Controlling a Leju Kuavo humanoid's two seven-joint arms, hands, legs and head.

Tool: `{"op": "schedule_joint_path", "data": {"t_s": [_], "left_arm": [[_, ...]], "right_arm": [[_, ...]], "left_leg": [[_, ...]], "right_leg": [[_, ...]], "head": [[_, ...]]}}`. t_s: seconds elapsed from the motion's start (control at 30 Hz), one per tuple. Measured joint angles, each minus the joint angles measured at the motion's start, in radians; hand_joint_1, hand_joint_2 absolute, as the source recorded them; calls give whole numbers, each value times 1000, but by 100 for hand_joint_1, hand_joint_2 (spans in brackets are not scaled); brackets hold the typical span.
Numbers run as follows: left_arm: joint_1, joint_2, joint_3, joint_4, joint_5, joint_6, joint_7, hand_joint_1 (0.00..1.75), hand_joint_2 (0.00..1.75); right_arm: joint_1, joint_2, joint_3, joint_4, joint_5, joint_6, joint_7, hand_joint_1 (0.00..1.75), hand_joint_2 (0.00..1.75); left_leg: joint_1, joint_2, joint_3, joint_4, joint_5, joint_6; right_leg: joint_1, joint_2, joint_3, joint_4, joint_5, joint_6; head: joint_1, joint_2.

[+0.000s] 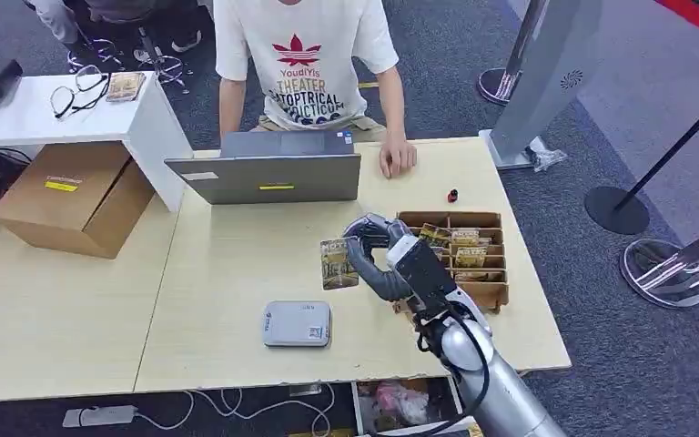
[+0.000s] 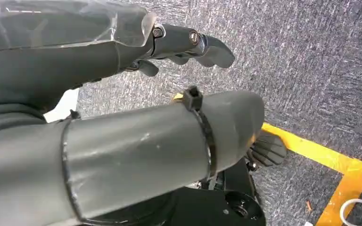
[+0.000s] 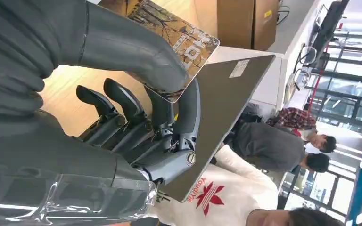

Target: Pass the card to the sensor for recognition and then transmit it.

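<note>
My right hand (image 1: 384,259) hovers over the middle of the wooden table and pinches a card (image 1: 339,263) printed with a tree picture. In the right wrist view the card (image 3: 181,40) sits between the thick thumb and a dark finger, the other fingers (image 3: 118,110) spread below it. The grey sensor box (image 1: 298,324) lies flat on the table, in front of the card and a little to the left. My left hand (image 2: 188,47) hangs over the carpet floor with nothing in it, its fingers loosely curled.
A cardboard tray (image 1: 501,293) of several more cards stands right of my hand. A grey laptop (image 1: 268,175) is at the table's far side, with a person (image 1: 309,64) in a white shirt behind it, one hand on the table. A small red object (image 1: 452,195) lies near the tray.
</note>
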Motion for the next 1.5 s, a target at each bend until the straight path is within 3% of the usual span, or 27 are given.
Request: {"op": "schedule_joint_path", "data": {"t_s": [0.33,0.83,1.5], "left_arm": [[-3,1,-25,0,-3,-6,-3,0,0],[-4,0,-43,0,30,-13,-20,0,0],[-3,1,-59,0,60,-6,-44,0,0]], "right_arm": [[-45,-1,68,122,-69,91,44,175,175],[-155,74,248,452,-69,99,62,175,175],[-236,141,339,701,-79,139,71,175,175]], "left_leg": [[0,0,0,0,0,0],[0,0,0,0,0,-1],[0,0,0,0,0,-1]], "right_leg": [[0,0,0,0,0,0],[0,0,0,0,0,0],[0,0,0,0,0,0]], "head": [[0,0],[0,0],[0,0]]}}
